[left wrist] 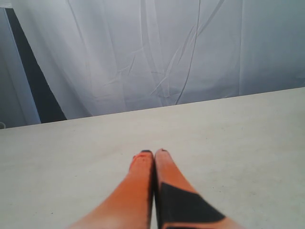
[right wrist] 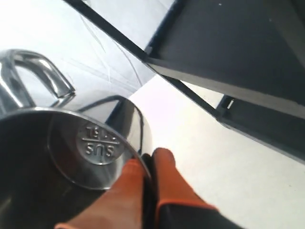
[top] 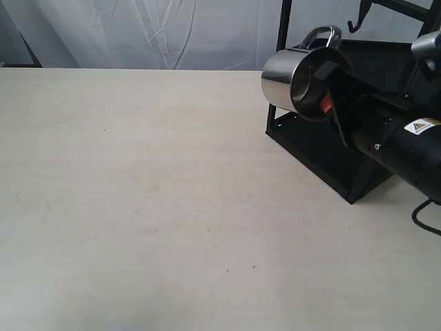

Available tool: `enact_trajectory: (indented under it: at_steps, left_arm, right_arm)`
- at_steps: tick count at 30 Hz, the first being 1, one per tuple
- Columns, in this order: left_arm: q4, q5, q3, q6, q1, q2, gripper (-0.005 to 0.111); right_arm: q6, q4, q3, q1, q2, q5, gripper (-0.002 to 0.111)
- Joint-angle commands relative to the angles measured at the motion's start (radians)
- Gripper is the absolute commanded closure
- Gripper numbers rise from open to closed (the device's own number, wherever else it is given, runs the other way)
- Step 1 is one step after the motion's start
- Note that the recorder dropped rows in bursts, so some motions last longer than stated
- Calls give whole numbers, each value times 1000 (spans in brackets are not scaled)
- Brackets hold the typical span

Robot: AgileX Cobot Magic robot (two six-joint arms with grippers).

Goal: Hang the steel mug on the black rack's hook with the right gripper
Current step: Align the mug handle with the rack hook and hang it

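The steel mug (top: 293,83) hangs in the air on its side, mouth toward the arm and handle (top: 322,36) uppermost, in front of the black rack (top: 344,155). My right gripper (top: 324,96) is shut on the mug's rim, one orange finger inside and one outside. In the right wrist view the mug (right wrist: 90,143) fills the near side, with my right gripper (right wrist: 145,164) pinching its wall and the rack (right wrist: 228,57) beyond it. The hook (top: 355,26) sticks out from the rack's top bar, above and right of the handle. My left gripper (left wrist: 153,153) is shut and empty above the table.
The pale table (top: 138,193) spreads wide to the left of the rack. A white curtain (top: 172,31) hangs behind the table. A second steel object (top: 427,48) shows at the right edge near the rack. A black cable (top: 424,217) trails by the right arm.
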Motion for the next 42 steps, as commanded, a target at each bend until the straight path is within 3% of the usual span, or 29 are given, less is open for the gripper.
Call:
enact_trajectory:
  at_steps: [1, 10, 26, 42]
  left_arm:
    - [-3, -5, 0, -2, -5, -5, 105]
    - [-3, -5, 0, -2, -5, -5, 105]
    - [-3, -5, 0, -2, -5, -5, 105]
    - [-3, -5, 0, -2, -5, -5, 105]
  right_arm:
    - [5, -15, -36, -3, -13, -38, 109]
    - [-25, 158, -31, -25, -13, -74, 109]
    - [-403, 441, -22, -25, -13, -106, 109]
    - [-442, 435, -22, -25, -13, -80, 109]
